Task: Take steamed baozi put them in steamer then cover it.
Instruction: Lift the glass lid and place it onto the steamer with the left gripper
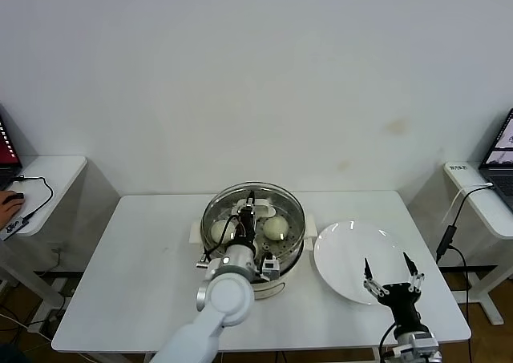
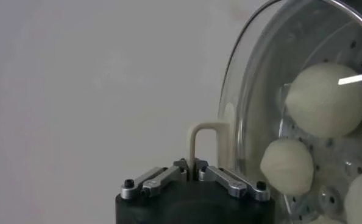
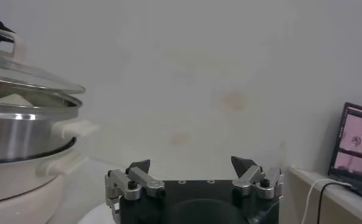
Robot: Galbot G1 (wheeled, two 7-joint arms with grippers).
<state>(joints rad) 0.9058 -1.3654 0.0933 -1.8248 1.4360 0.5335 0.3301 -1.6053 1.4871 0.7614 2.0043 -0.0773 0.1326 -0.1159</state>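
Observation:
The steel steamer (image 1: 290,255) stands mid-table on its white base. The glass cover (image 1: 276,203) hangs over its top, and two pale baozi (image 1: 275,227) show through the glass. My left gripper (image 1: 248,212) is above the pot, shut on the cover's cream handle (image 2: 200,137). In the left wrist view the cover (image 2: 254,91) is close and three baozi (image 2: 325,100) lie on the perforated tray behind it. My right gripper (image 1: 392,276) is open and empty over the white plate. The right wrist view shows the steamer (image 3: 22,128) with the cover (image 3: 28,70) just above it.
An empty white plate (image 1: 345,247) lies right of the steamer. Side tables with laptops (image 1: 501,159) and cables stand beyond both table ends. A hand on a mouse (image 1: 10,203) shows at far left.

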